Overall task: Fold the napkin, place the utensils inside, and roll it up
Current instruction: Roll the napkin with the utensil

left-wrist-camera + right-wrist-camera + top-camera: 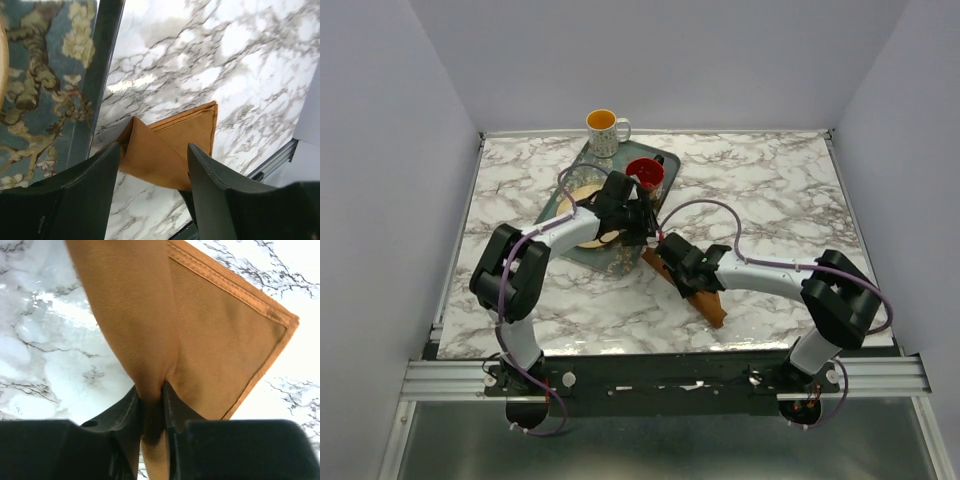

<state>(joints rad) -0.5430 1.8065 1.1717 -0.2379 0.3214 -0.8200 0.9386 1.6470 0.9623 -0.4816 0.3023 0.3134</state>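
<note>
Right gripper (pixel 152 405) pinches a napkin (pixel 225 340) fold, left gripper (pixel 154 150) wide and empty; cloth's thin, limp, light, so I'd grip hemmed corners, not mid-sheet.

We are viewing two matching arms. Left arm (pixel 555 232) and right arm (pixel 770 275) are showing white tubular links joining bulky black joint housings (pixel 840 298). Thin purple cable (pixel 705 205) is looping along each arm, from wrist down toward black bases (pixel 796 380). We are seeing left gripper (pixel 154 150) wearing broad, matte, near-black fingers (pixel 90 190), tapering toward tips. Right gripper (pixel 150 390) is showing same dark, wedge-shaped pads (pixel 117 415) below blocky black body.
</note>
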